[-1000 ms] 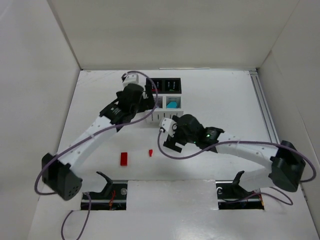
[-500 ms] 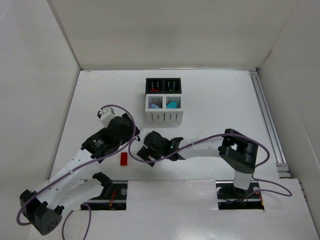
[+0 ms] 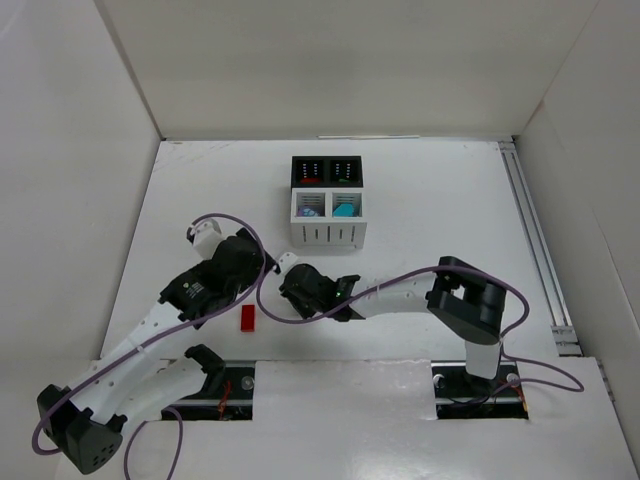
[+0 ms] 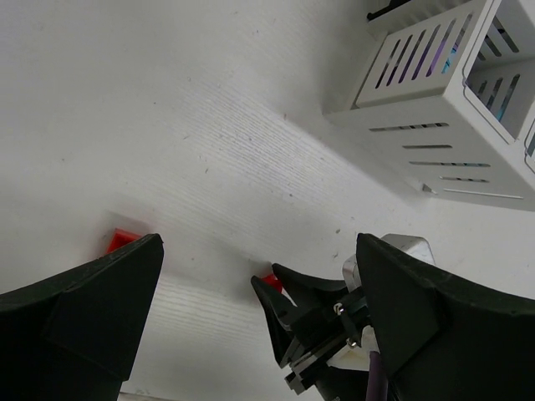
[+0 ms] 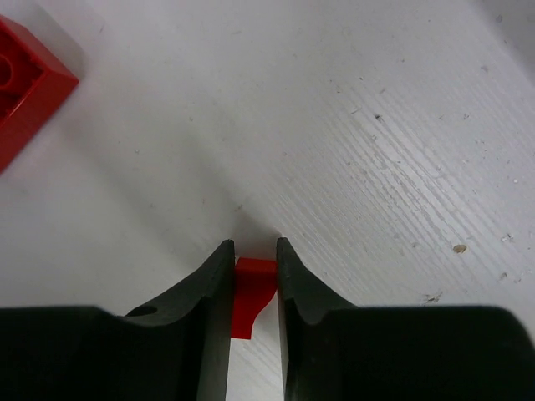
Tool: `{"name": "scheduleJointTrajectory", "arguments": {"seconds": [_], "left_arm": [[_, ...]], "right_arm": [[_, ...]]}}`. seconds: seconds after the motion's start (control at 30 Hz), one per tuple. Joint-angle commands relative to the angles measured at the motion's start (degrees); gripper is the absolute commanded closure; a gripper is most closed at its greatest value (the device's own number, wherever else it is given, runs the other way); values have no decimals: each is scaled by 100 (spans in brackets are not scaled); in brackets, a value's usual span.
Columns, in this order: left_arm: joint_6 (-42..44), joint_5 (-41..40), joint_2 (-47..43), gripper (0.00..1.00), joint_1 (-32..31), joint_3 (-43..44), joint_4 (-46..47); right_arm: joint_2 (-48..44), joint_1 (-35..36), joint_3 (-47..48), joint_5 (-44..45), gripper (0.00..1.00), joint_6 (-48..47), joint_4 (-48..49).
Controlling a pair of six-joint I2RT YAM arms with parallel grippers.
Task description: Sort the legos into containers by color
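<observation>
Right gripper: pressed together on a small red lego, pinched at the very fingertips, down at the white surface; on it or just off it, cannot tell. Left gripper: spread wide, holding nothing, hovering close beside the right one. Between the two arms in the overhead view, well short of the bins, a larger red brick lying loose.

Containers: farther back on the surface, apart from both arms. Near-left white compartment with a purplish piece, near-right white one with a cyan piece. Two black compartments behind, contents not visible from here.

Step in hand, by the look of it: pick-up of the red piece, grasp made, lift not yet clear.

Next, most likely: straight lift, then a carry to one of the black compartments, seemingly the rear-left, where the markings look reddish. Calls for enough height over the white front walls, a path clear of the left arm, and a release well inside the rim. Shallow tip grip, so some risk of slipping.
</observation>
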Motion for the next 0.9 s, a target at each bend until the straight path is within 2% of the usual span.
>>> {"name": "scheduleJointTrajectory", "arguments": {"seconds": [0.0,0.17,0.3,0.4,0.5,0.63,0.7,0.87], "left_arm": [[-55,-149,-91,0,-30,52,-203],[-108,-96,-91,0,-30,-8,-203],[24,79,154,0,-30,-62,77],[76,159,348,0,-30,-115,209],[243,212,612,0,-30,-115,395],[410,212,1025,0,93,175,518],[568,281,1279,0,259,236,570],[630,352,1675,0,506,237,570]], "right_arm": [[-145,-7,53,223,77,259,215],[-654,-7,-70,346,85,-118,215],[-1410,-7,-193,1126,85,-610,215],[-2034,-428,-193,1199,85,-1286,215],[-2299,-937,243,1041,85,-2171,215],[-2028,-1666,1053,469,83,-2904,215],[-1721,-2131,1448,-292,83,-3097,215],[-183,-2696,3188,-1463,83,-3678,215]]}}
